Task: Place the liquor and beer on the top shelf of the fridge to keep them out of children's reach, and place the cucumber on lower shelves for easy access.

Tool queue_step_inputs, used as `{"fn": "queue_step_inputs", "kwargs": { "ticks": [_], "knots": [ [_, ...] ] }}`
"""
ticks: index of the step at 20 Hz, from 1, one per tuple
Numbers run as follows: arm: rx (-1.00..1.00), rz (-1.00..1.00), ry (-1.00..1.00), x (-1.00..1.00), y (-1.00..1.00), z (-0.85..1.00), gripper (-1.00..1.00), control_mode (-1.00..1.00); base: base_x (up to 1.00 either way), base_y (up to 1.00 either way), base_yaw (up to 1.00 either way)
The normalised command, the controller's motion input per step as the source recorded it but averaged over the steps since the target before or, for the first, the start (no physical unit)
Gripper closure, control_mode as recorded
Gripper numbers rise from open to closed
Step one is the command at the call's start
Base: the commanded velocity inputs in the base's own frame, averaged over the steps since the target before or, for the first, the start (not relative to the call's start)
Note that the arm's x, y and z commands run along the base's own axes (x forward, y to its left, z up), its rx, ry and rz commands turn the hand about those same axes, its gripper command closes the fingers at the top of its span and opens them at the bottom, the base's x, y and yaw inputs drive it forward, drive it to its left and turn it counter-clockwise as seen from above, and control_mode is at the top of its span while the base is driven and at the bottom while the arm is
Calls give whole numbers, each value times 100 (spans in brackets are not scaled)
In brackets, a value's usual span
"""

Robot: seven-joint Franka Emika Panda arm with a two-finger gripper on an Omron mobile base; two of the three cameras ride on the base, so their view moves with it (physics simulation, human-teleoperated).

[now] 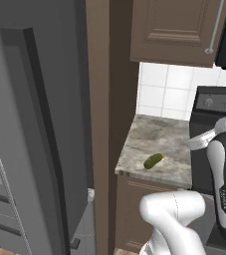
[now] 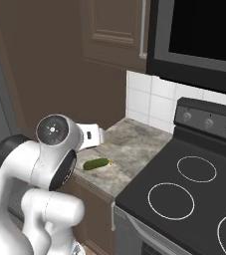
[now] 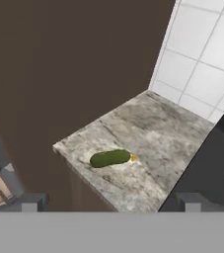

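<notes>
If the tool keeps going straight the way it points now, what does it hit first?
Probably the countertop, at or just past the cucumber. The open tool looks down along the counter with the cucumber lying almost dead ahead and nothing in between. Depth is unclear, so cucumber or bare stone first is a guess.

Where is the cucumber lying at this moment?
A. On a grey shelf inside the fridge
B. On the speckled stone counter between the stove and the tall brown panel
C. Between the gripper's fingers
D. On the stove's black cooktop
B: the cucumber lies flat on the counter, near its front edge, apart from the stove, with the open gripper short of it.
</notes>
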Motion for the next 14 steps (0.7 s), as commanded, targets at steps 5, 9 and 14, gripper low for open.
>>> {"fn": "queue_step_inputs", "kwargs": {
  "ticks": [5,9,14],
  "knots": [
    [0,-11,22,40,-16,-58,-100,-100,0,0,0],
    [0,-10,13,33,-1,-48,-100,-100,0,0,0],
    [1,-12,6,33,0,-54,-100,-100,0,0,0]
  ]
}}
